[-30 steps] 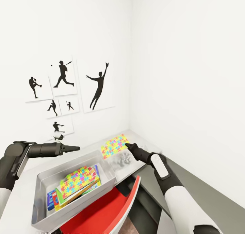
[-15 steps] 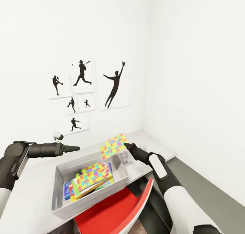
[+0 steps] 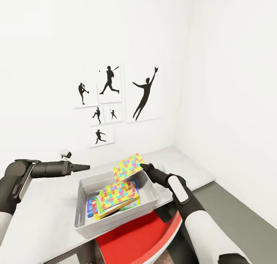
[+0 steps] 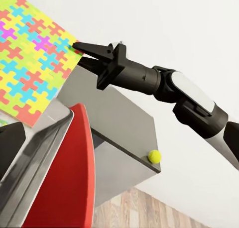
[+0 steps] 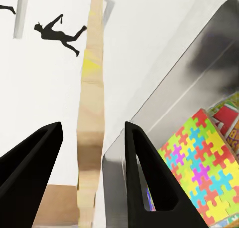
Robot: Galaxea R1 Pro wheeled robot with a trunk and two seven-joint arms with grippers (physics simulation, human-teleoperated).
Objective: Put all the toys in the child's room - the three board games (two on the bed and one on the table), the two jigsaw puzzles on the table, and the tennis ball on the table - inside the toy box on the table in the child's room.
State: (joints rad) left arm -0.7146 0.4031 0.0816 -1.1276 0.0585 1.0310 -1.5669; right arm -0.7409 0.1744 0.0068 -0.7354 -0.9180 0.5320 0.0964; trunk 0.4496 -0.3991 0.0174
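Overhead, right gripper (image 3: 141,165) pinching jigsaw puzzle (image 3: 128,166) above toy box (image 3: 149,203).

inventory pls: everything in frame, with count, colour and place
Toy box: 1, light grey, on the table in front of the robot.
Jigsaw puzzles: 2, yellow, pink, blue and green; one in the right gripper, raised at the box's far right corner; one lying on top of the pile in the box.
Board games: flat printed boxes under that puzzle, count unclear, blue and yellow-green edges showing.
Tennis ball: 1, yellow-green, at the table's corner.
Table: 1, pale top.
Chair: 1, red, below the table edge.
Sports pictures: 6, black silhouettes, on the wall.
Small white-and-black object: 1, by the wall.
Left gripper: black, over the table left of the box.
Right gripper: black, shut on the raised puzzle.
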